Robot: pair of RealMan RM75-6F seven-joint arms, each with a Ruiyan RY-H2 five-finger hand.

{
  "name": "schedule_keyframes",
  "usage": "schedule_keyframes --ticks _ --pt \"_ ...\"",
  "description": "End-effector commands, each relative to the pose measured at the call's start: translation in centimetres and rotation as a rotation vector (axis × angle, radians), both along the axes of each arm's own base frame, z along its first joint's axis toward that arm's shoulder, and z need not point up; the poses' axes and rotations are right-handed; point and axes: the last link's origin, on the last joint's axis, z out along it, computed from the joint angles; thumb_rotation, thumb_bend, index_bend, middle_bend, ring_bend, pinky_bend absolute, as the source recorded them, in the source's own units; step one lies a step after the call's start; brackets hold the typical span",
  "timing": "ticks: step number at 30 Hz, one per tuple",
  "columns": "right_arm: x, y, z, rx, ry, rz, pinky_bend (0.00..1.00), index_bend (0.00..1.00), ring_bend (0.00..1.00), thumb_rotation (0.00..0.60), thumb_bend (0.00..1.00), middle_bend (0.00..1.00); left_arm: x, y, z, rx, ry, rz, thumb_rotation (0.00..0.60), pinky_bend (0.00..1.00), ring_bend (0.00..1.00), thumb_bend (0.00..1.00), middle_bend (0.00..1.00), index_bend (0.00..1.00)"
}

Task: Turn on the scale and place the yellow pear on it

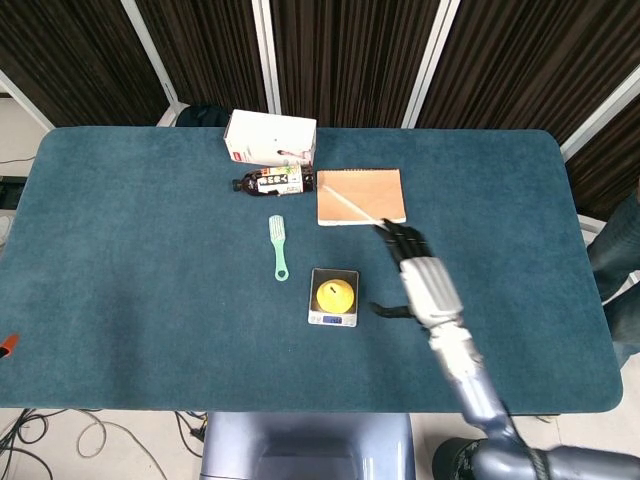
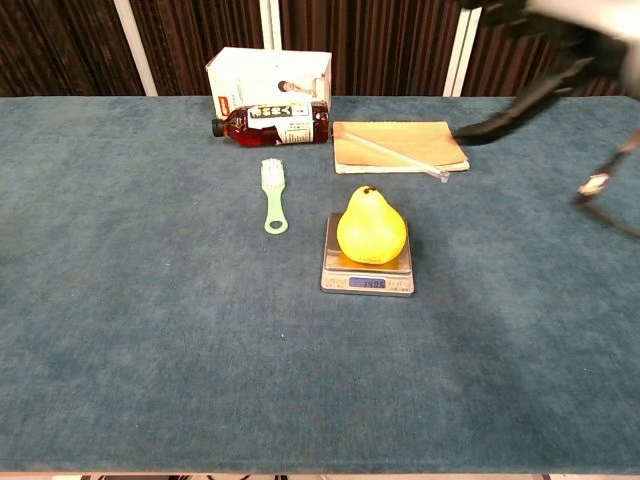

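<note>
- Dark pleated curtains with white posts are seen behind a teal felt-covered table (image 1: 150,260).
- Right of the small silver digital scale (image 1: 333,297) and apart from it, the right hand (image 1: 418,280) is raised, fingers spread and empty; the left hand is not seen.
- Beyond the scale lie a tan spiral notebook (image 2: 395,145) with a clear straw (image 2: 398,158) across it, a white cardboard box (image 2: 268,73) and a dark-liquid bottle (image 2: 268,118).
- Left of the scale a pale green brush (image 2: 272,195) lies.
- On the scale's platform the yellow pear (image 2: 371,228) stands upright, the display lit.
</note>
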Motion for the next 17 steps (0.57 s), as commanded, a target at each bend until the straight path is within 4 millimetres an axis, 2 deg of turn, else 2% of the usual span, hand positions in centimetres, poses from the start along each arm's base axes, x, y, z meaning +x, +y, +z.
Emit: schedule_keyframes --ticks 1,5,11,17 --pt "-4.2 3.4 3.7 -0.084 0.126 -0.018 0.00 0.00 0.00 0.600 0.13 0.00 0.0 0.0 0.0 -0.001 -0.001 0.000 0.600 0.00 0.00 0.00 0.00 0.04" --pt "-9.4 6.8 6.0 -0.200 0.260 -0.037 0.00 0.00 0.00 0.600 0.13 0.00 0.0 -0.1 0.0 0.000 -0.003 -0.002 0.600 0.00 0.00 0.00 0.00 0.04" --pt "-15.0 11.0 6.5 -0.263 0.358 -0.106 0.00 0.00 0.00 0.600 0.13 0.00 0.0 -0.2 0.1 0.003 -0.005 -0.002 0.600 0.00 0.00 0.00 0.00 0.04" --pt "-17.1 13.2 6.3 -0.263 0.424 -0.149 0.00 0.00 0.00 0.600 0.13 0.00 -0.3 0.2 -0.2 -0.012 -0.009 0.003 0.600 0.00 0.00 0.00 0.00 0.04"
